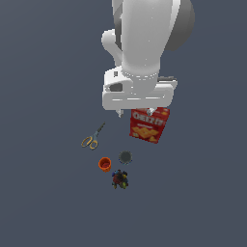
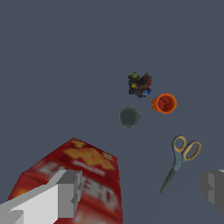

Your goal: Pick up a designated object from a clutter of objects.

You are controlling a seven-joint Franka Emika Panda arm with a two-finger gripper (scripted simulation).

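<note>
Above the red cracker box, the claw hangs wide open (holding nothing), well apart from the orange cup.

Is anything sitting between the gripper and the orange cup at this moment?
Nothing visible blocks it. The gripper, jaws wide apart, hangs over the red cracker box, well away from the orange cup. The cup stands apart from the grey disc, the multicoloured toy and the scissors, with open floor above it.
</note>
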